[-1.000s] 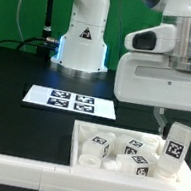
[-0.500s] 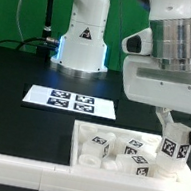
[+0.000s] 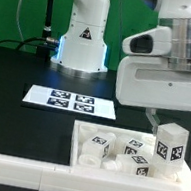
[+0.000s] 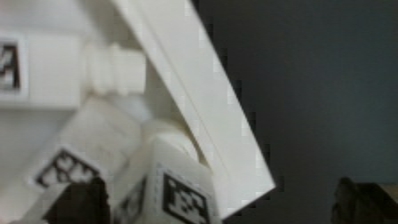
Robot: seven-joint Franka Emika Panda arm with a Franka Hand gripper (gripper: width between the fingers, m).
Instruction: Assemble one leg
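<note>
One leg (image 3: 169,147), a white oblong block with a black-and-white tag, stands upright at the right end of the white walled tray (image 3: 87,133) in the exterior view. My gripper (image 3: 162,130) hangs right over it, with one pale grey finger (image 3: 152,122) showing beside the leg. In the wrist view the tagged leg (image 4: 178,196) sits between my gripper (image 4: 222,206) fingers, close to one finger (image 4: 80,205) and apart from the other. The jaws look open. Several more legs (image 3: 101,141) lie in the tray.
The marker board (image 3: 70,101) lies on the black table at the exterior view's left of the tray. The arm's white base (image 3: 82,35) stands behind it. The tray's wall (image 4: 196,90) runs diagonally through the wrist view, with dark table beyond.
My gripper stayed at about the same height while it turned and opened wider. The leg went from tilted to upright and shifted a little to the exterior view's left.
</note>
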